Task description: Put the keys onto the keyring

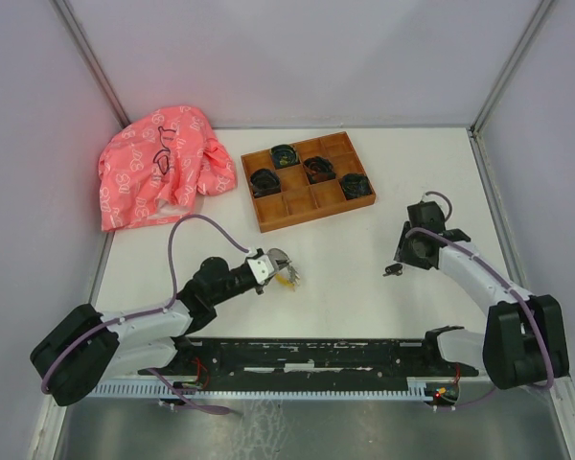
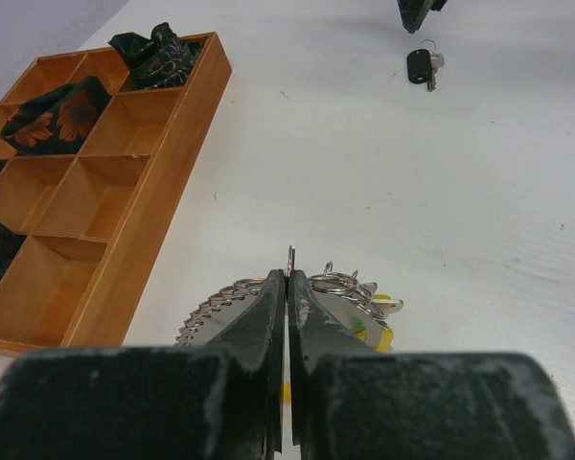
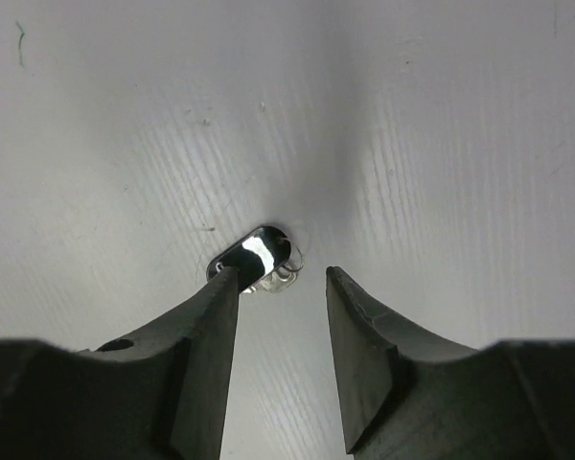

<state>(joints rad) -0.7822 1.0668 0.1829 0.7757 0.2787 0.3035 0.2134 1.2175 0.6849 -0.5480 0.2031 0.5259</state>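
Pinching keyring (image 2: 340,284) w/ L hand (image 2: 288,280), fingers shut tight; R hand (image 3: 283,275) open, tips by black-head key (image 3: 256,254) on tabletop (image 3: 441,144).

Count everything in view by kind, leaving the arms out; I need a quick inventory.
black-headed key: 1
keyring: 1
wooden tray: 1
dark bundles in the tray: 4
pink cloth: 1
total: 8
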